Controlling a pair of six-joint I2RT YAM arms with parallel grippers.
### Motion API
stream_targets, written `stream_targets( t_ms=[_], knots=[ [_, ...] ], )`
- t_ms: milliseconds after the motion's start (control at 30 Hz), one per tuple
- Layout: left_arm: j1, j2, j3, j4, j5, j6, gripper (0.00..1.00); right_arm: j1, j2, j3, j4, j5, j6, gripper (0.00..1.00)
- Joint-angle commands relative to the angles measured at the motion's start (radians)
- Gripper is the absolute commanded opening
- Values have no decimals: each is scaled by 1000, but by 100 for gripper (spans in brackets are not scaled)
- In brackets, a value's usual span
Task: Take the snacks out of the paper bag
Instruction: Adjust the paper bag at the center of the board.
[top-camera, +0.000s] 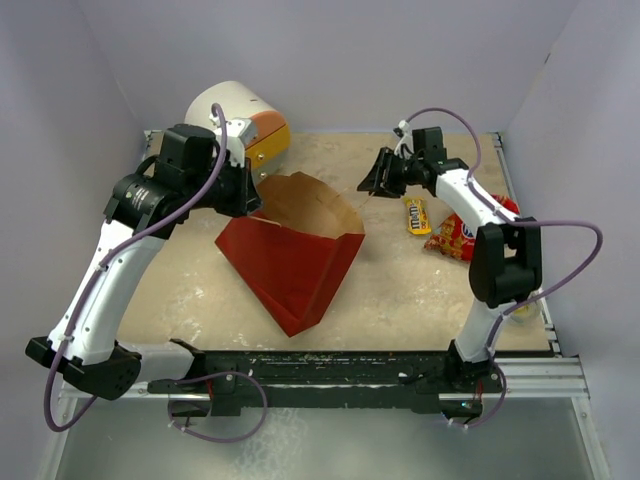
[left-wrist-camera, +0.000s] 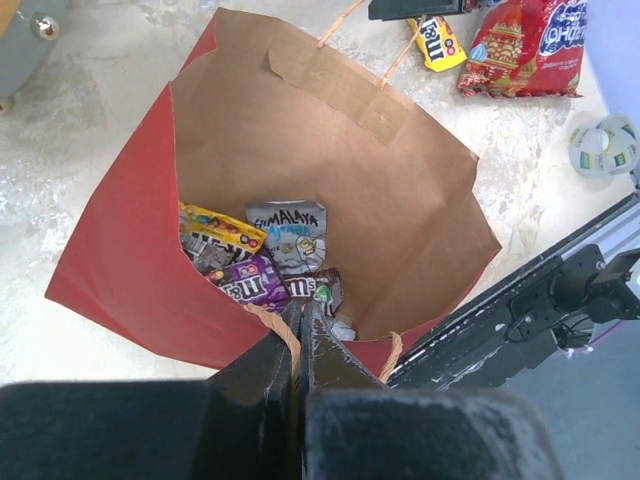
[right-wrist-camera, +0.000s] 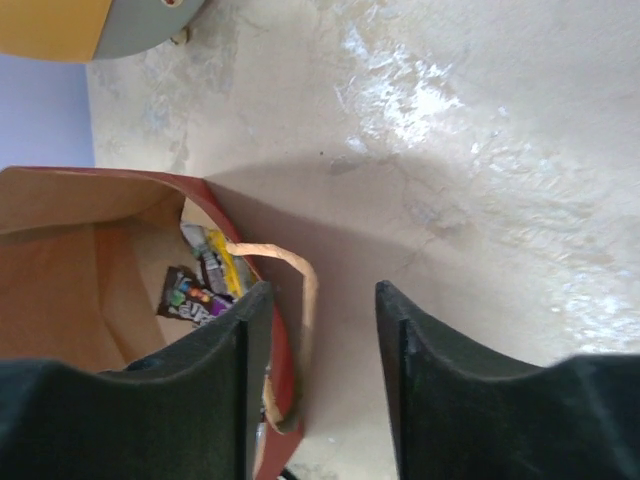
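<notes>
The red paper bag (top-camera: 290, 265) lies tilted on the table, its brown mouth open toward the back. My left gripper (top-camera: 250, 195) is shut on the bag's near twisted handle (left-wrist-camera: 285, 335), as the left wrist view (left-wrist-camera: 303, 308) shows. Inside lie a yellow packet (left-wrist-camera: 218, 228), a grey packet (left-wrist-camera: 290, 235) and a purple packet (left-wrist-camera: 250, 280). My right gripper (top-camera: 368, 185) is open at the bag's far rim. In the right wrist view (right-wrist-camera: 320, 292) the other handle (right-wrist-camera: 305, 290) hangs between its fingers, near the left one. A yellow packet (top-camera: 416, 215) and a big red bag (top-camera: 465, 235) lie outside.
The white, orange and yellow drawer unit (top-camera: 245, 120) stands at the back left, close behind the left arm. A small tape roll (left-wrist-camera: 605, 145) lies near the right edge. Purple walls close in the table on three sides. A black rail (top-camera: 330, 365) runs along the front.
</notes>
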Motion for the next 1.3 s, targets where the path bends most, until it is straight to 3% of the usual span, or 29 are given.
stream_targets(
  t_ms=[0, 100, 167, 333, 533, 667, 867, 967, 1067, 1267],
  knots=[
    [1, -34, 18, 26, -35, 21, 0, 14, -7, 56, -17, -98, -20, 42],
    [1, -31, 36, 10, -78, 22, 0, 16, -49, 1, -3, -126, -34, 23],
    [2, -29, 55, -11, -150, -4, 0, 16, -80, -28, -17, -116, -68, 3],
    [9, -24, 83, -32, -388, -93, 0, 48, -150, -95, -16, -201, -94, 0],
    [61, 11, 131, 54, -527, -95, 3, 255, -257, -214, 86, -131, 13, 0],
    [89, 33, 125, 186, -458, -55, 4, 396, -328, -329, 304, -67, 212, 0],
    [90, 49, 58, 325, -137, -31, 4, 563, -355, -411, 435, 56, 333, 0],
    [89, 23, -41, 342, 3, -58, 2, 596, -340, -484, 477, 63, 367, 5],
    [91, -43, -172, 348, 98, -96, 0, 620, -323, -504, 435, 71, 351, 10],
    [91, -187, -337, 339, 178, -116, 0, 624, -363, -482, 175, 167, 259, 19]
  ],
)
